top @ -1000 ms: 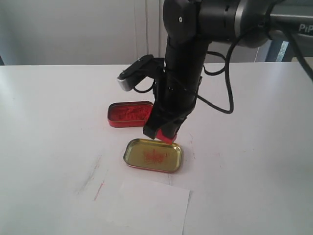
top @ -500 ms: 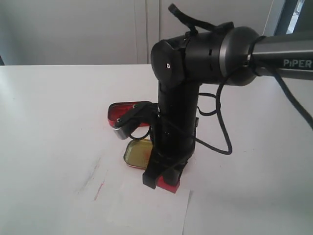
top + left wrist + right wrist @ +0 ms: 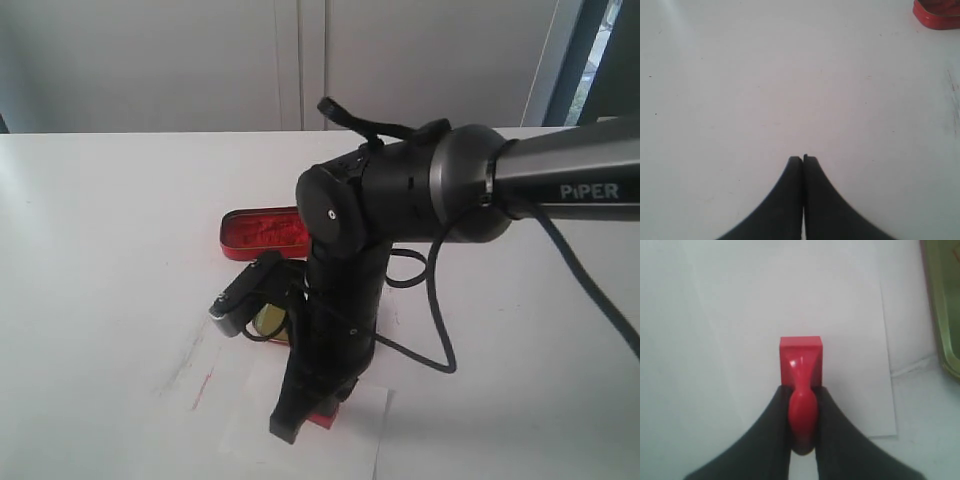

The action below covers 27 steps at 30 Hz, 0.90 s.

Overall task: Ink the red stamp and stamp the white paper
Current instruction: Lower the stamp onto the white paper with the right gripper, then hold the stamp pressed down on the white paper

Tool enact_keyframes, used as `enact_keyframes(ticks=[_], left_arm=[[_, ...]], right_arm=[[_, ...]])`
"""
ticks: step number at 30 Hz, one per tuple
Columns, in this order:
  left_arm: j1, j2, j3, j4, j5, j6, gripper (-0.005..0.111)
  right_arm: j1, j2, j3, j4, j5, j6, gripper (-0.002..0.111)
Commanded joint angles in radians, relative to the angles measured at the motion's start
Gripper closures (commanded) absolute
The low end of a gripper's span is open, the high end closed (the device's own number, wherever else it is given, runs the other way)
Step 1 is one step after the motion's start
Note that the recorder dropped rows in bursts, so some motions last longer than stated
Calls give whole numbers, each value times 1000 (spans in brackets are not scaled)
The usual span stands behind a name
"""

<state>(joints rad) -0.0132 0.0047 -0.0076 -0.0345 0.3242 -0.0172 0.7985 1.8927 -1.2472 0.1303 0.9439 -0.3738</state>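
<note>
Stamping step; right pincer [image 3: 801,388] clasps the red stamp [image 3: 801,352] over the white paper [image 3: 790,300]; next, press squarely down; left pincer [image 3: 803,159] clenched, empty.

Setting: robot test room, lab or office type; plain white bench [image 3: 90,260]; pale flat panel doors [image 3: 200,60] well beyond the jaws; dark-framed window strip [image 3: 612,45] beyond them, rightward in the exterior view; black arm [image 3: 400,190] lettered PIPER.
</note>
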Motion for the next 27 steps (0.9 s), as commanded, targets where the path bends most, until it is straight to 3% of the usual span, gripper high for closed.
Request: enact_keyframes(ticks=[1, 27], left_arm=[[2, -5, 8, -2, 9, -4, 107], [2, -5, 8, -2, 9, -4, 107]], right_arm=[[27, -11, 15, -73, -45, 64, 108], [38, 55, 15, -101, -44, 91, 108]])
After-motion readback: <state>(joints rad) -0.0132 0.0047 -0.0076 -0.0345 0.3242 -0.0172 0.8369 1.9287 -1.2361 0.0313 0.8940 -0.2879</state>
